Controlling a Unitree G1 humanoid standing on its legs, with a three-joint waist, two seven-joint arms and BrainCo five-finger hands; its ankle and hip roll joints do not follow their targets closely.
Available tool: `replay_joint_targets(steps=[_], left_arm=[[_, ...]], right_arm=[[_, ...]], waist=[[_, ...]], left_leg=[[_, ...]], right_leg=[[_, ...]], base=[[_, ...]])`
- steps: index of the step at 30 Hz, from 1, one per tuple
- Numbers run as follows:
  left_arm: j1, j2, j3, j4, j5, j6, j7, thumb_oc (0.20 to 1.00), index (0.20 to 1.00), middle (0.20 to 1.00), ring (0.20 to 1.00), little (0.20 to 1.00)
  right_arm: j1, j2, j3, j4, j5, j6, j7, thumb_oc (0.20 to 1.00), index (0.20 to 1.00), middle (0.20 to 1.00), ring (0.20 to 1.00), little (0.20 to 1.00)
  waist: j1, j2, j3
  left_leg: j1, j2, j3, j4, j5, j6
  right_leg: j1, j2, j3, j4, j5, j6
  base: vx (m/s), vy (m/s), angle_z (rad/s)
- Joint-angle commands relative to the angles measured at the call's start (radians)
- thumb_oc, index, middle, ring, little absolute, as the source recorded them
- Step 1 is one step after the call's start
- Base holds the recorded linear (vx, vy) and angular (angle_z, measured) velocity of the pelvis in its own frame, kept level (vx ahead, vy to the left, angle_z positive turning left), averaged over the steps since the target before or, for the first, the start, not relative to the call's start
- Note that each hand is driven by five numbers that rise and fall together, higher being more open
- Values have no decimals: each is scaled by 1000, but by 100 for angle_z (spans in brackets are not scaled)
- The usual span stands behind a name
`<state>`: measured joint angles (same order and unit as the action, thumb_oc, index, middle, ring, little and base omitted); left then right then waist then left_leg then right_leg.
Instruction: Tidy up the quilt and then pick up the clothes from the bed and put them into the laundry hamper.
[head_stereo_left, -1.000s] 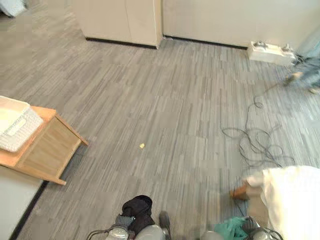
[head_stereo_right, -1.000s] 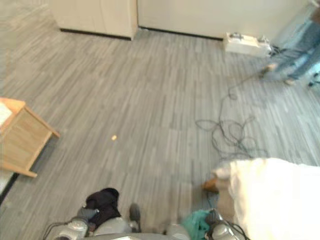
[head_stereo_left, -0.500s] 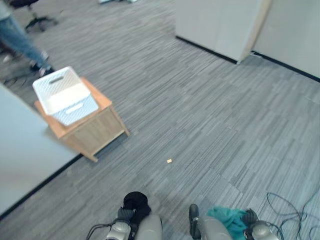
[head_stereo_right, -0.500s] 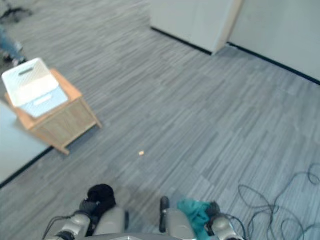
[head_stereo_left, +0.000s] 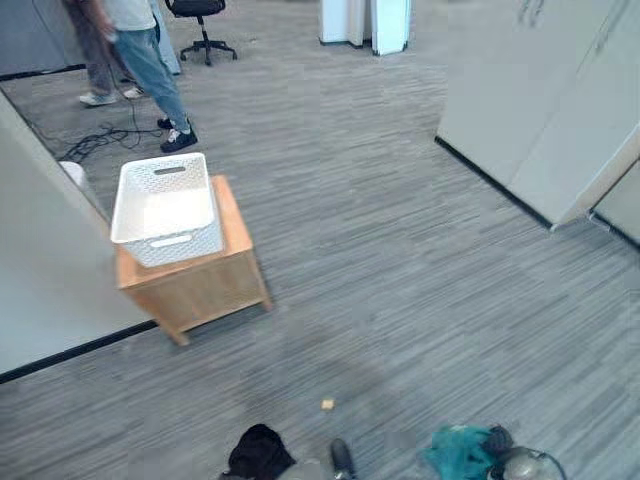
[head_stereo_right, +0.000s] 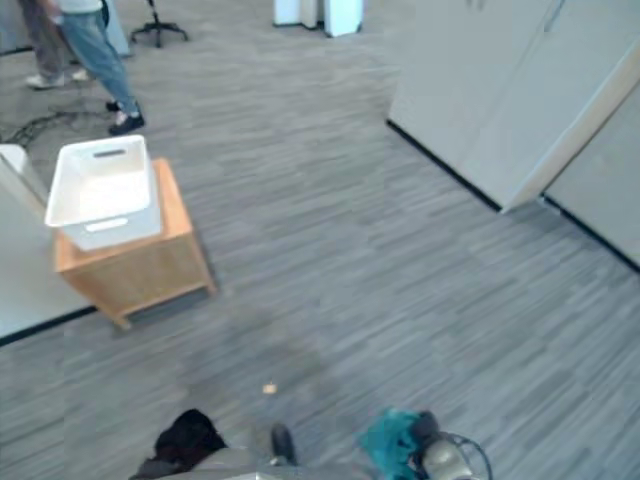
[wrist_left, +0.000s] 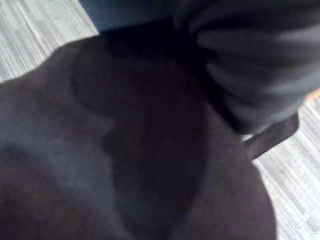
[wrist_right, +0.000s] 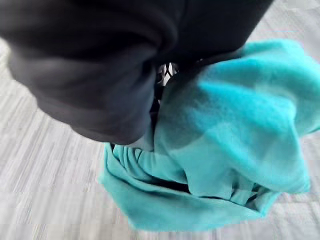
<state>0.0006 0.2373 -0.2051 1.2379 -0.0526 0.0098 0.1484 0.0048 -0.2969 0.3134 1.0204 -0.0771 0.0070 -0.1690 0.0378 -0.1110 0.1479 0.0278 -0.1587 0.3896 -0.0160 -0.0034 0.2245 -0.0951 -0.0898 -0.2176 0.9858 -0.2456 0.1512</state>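
A black garment (head_stereo_left: 258, 453) hangs bunched at the lower edge of the left eye view, held by my left hand (wrist_left: 250, 60); in the left wrist view the dark cloth (wrist_left: 125, 160) covers the fingers. My right hand (head_stereo_left: 512, 464) grips a teal garment (wrist_right: 225, 135), which bunches under its dark cover and shows low in the eye views too (head_stereo_right: 392, 440). The white perforated laundry hamper (head_stereo_left: 165, 208) stands on a low wooden stand (head_stereo_left: 205, 285) to the front left, well away from both hands.
A pale wall panel (head_stereo_left: 40, 260) runs beside the stand on the left. Beige cabinets (head_stereo_left: 540, 110) stand at the right. A person (head_stereo_left: 140, 50) walks at the far left near an office chair (head_stereo_left: 200, 15). A small yellow scrap (head_stereo_left: 327, 404) lies on the grey carpet.
The camera has swung left: the bed and floor cables have left the picture, and the hamper on its stand now shows fully at the left. Both garments stay in my hands.
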Motion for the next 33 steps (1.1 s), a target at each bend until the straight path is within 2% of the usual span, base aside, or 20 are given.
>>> replay_joint_targets(steps=[1,3,5,7,10,12,14,16,17,18,19,21,22,23,25,26,28,30,31,33], left_arm=[[-85,-8,18,-41,33,-28,21,200,200,200,200,200],[-103,-1,-3,-57,31,-37,24,200,200,200,200,200],[-121,4,-14,-76,35,-43,29,200,200,200,200,200],[-142,4,-17,-64,51,-50,28,200,200,200,200,200],[-118,-3,1,-56,26,-58,31,200,200,200,200,200],[-116,-12,6,-61,0,-57,34,200,200,200,200,200],[-113,-11,5,-76,-15,-52,41,200,200,200,200,200],[-110,-11,7,-73,-16,-49,45,200,200,200,200,200],[-104,-17,10,-70,-21,-50,41,200,200,200,200,200],[-85,-23,16,-60,-14,-50,35,200,200,200,200,200],[-85,-23,16,-61,-14,-50,35,200,200,200,200,200],[-58,-23,25,-40,14,-26,33,200,200,200,200,200],[-47,-20,31,-39,12,-29,28,200,200,200,200,200],[-47,-20,31,-39,12,-29,28,200,200,200,200,200],[-48,-15,34,-5,37,-15,20,200,200,200,200,200],[-48,-14,34,-5,37,-15,19,200,200,200,200,200],[-58,9,38,-6,56,-14,28,200,200,200,200,200],[-58,9,38,-6,56,-14,28,200,200,200,200,200],[-72,22,32,-16,55,-16,34,200,200,200,200,200],[-91,28,21,-36,51,-22,37,200,200,200,200,200]], right_arm=[[-69,-23,-34,-63,2,-23,-3,200,200,200,200,200],[-62,-22,-23,-67,2,-27,-11,200,200,200,200,200],[-54,-27,-29,-71,8,-24,-14,200,200,200,200,200],[-36,-32,-21,-57,-3,-14,-10,200,200,200,200,200],[-56,-47,-2,-36,-18,-16,3,200,200,200,200,200],[-67,-60,7,-51,-21,-23,1,200,200,200,200,200],[-74,-76,-2,-71,-5,-23,-14,200,200,200,200,200],[-87,-91,-14,-68,2,-18,-17,200,200,200,200,200],[-90,-98,-21,-61,7,-14,-15,200,200,200,200,200],[-89,-102,-23,-48,8,-19,-14,200,200,200,200,200],[-89,-102,-23,-48,8,-19,-14,200,200,200,200,200],[-95,-112,-23,-11,-15,-13,-22,200,200,200,200,200],[-94,-109,-17,-12,-18,-18,-15,200,200,200,200,200],[-94,-109,-17,-12,-18,-18,-15,200,200,200,200,200],[-90,-72,-13,-15,-24,-26,-7,200,200,200,200,200],[-90,-71,-13,-15,-24,-26,-7,200,200,200,200,200],[-93,-44,-12,-89,-25,-29,0,200,200,200,200,200],[-93,-44,-12,-89,-25,-29,0,200,200,200,200,200],[-97,-34,-10,-108,-27,-29,-1,200,200,200,200,200],[-88,-34,-11,-130,-25,-29,-3,200,200,200,200,200]], waist=[[18,84,110],[-5,85,128],[-28,69,129],[-54,45,113],[-53,51,114],[-44,45,132],[-24,21,158],[-5,10,175],[10,10,167],[21,27,143],[21,24,145],[50,51,105],[51,48,98],[51,47,99],[37,33,96],[38,31,96],[13,37,117],[14,36,117],[2,58,131],[-20,68,136]], left_leg=[[63,184,-61,-60,-2,-171],[92,180,-117,-57,-19,-190],[128,176,-173,-63,-47,-219],[188,185,-218,-51,-118,-248],[193,212,-253,83,-132,-267],[75,251,-275,411,-32,-287],[-50,290,-260,653,22,-275],[-138,323,-168,705,13,-275],[-203,300,-115,598,-5,-277],[-220,274,-64,362,4,-279],[-213,270,-63,355,7,-279],[-209,278,-26,70,90,-304],[-172,262,-34,23,81,-295],[-171,261,-33,21,82,-295],[-111,222,-32,28,46,-242],[-112,220,-30,28,46,-241],[-7,217,-23,-19,13,-210],[-7,215,-22,-20,13,-210],[54,230,-32,-53,7,-215],[84,241,-55,-53,-6,-234]], right_leg=[[-8,1,108,-269,212,25],[-49,25,117,-446,167,4],[-28,9,157,-799,174,9],[-37,-2,280,-987,231,40],[-52,7,252,-901,238,33],[-8,11,231,-870,211,-30],[59,4,178,-895,189,-74],[144,-3,135,-937,164,-88],[210,-10,113,-972,143,-84],[266,-3,102,-1007,115,-64],[269,-6,101,-1007,114,-62],[341,15,63,-1004,55,-46],[353,12,57,-980,33,-34],[354,11,57,-980,32,-34],[274,11,57,-647,70,24],[271,9,59,-643,68,24],[107,-28,82,-355,211,67],[105,-30,83,-352,209,67],[33,-51,57,-340,204,49],[-10,-51,56,-505,168,24]], base=[[483,-113,121],[554,-205,104],[592,-274,105],[617,-302,123],[483,-258,74],[454,-381,32],[368,-372,114],[476,-207,61],[819,12,32],[704,54,58],[596,116,61],[725,131,77],[622,99,45],[533,102,4],[493,117,5],[278,84,5],[355,73,-1],[265,25,-2],[400,-12,12],[524,-110,-9]])
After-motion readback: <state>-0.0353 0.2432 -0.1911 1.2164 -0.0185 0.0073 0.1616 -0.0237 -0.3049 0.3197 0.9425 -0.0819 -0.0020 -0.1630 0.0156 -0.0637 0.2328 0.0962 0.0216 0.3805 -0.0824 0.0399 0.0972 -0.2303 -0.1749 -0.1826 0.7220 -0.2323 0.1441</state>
